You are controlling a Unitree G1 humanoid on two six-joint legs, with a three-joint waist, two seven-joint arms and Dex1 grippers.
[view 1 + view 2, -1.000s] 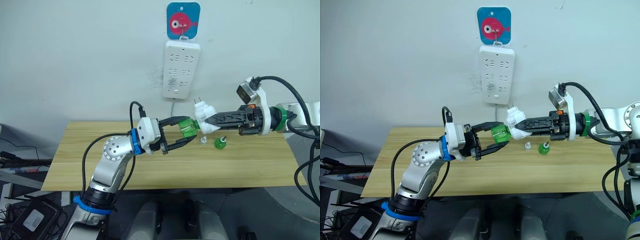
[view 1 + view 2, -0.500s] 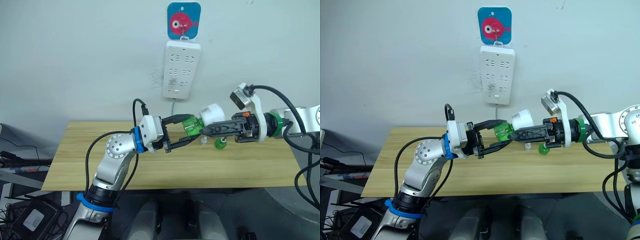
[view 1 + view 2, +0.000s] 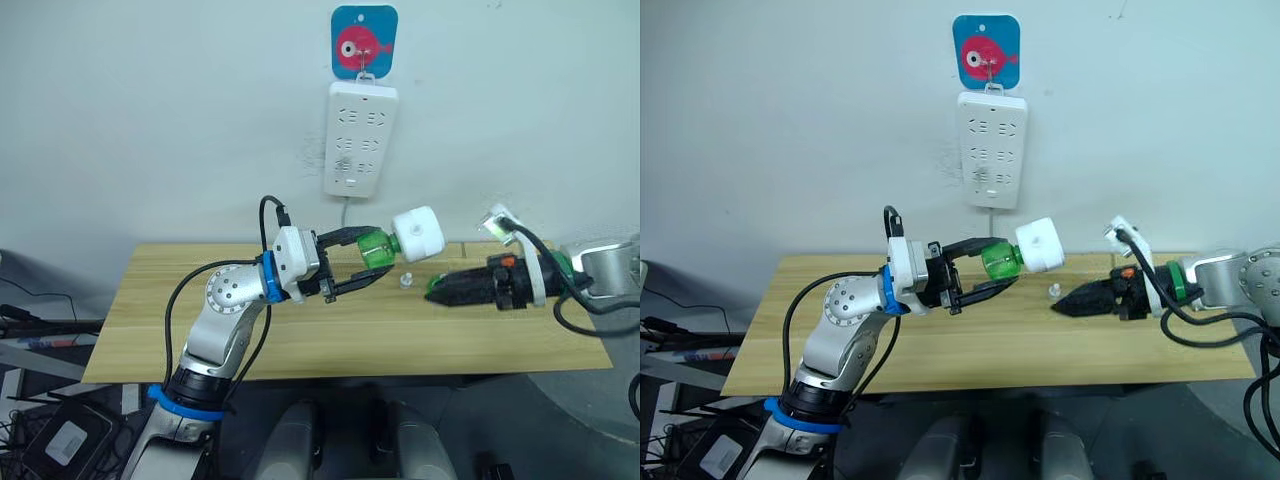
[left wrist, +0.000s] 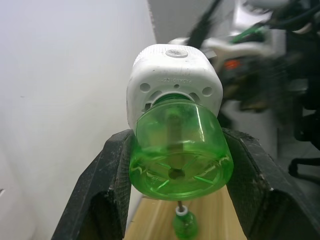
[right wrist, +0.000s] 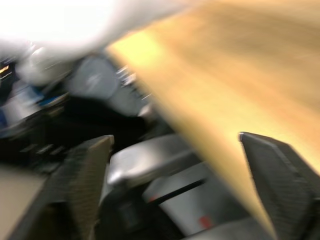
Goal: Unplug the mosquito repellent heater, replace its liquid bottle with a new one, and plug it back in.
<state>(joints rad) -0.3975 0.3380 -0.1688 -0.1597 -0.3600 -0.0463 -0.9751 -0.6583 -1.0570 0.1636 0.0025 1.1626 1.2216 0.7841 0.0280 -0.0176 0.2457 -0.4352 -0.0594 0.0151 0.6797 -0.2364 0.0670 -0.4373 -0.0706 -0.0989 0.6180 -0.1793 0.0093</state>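
Green bottle [image 3: 376,247] with heater [image 3: 417,233] attached now clamped by left tool [image 3: 360,265] alone | right tool [image 5: 175,195] released heater, withdrawn, fingers apart | bottle swap seemingly done, replugging remains

The small white rounded plastic heater [image 4: 172,80] has a smooth, matt shell with moulded lettering on its underside. The translucent green plastic bottle [image 4: 179,150] screwed into it is glossy and catches highlights. The left tool [image 4: 175,195] has fingers [image 4: 100,195] of matt black plastic with a faintly grainy face. The pale wooden counter [image 3: 330,330] shows a smooth, satin, fine-grained top. The long white plastic power strip [image 3: 358,140] on the wall looks smooth and slightly shiny.
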